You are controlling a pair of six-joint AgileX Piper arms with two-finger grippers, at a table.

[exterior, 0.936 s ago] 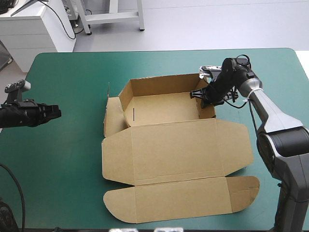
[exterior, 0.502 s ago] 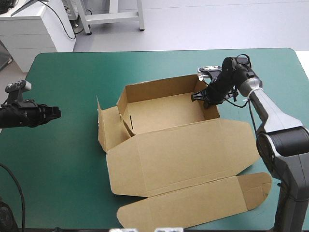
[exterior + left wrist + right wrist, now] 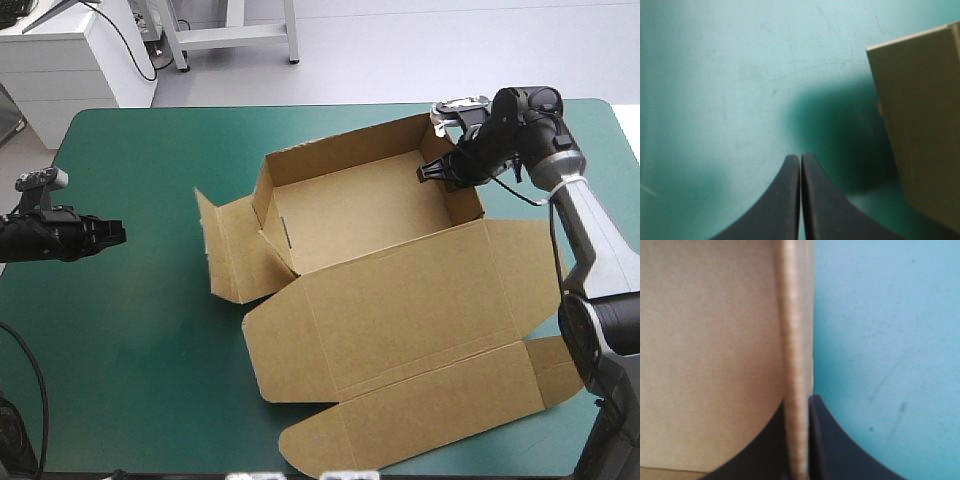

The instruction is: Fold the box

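The brown box [image 3: 360,215] sits mid-table as an open tray with raised walls, turned askew. Its lid [image 3: 400,320] lies flat toward the table's front, ending in a rounded tuck flap [image 3: 420,420]. My right gripper [image 3: 447,170] is at the tray's far right corner, shut on the right wall. In the right wrist view that wall's edge [image 3: 794,340] runs straight between the black fingers [image 3: 799,402]. My left gripper [image 3: 118,233] hovers over the table's left side, shut and empty, well clear of the box. Its own view shows the joined fingertips [image 3: 800,157] and a box flap [image 3: 920,130] ahead and to one side.
A loose side flap [image 3: 225,245] stands half raised on the tray's left. Bare teal-green cover [image 3: 130,340] lies between the left gripper and the box. The lid's right corner [image 3: 560,360] reaches near the table's right edge, beside the right arm.
The right gripper has shut on the tray's right wall and pulled mostly upward. The whole box has swung and slid with it. The left arm has stayed put.
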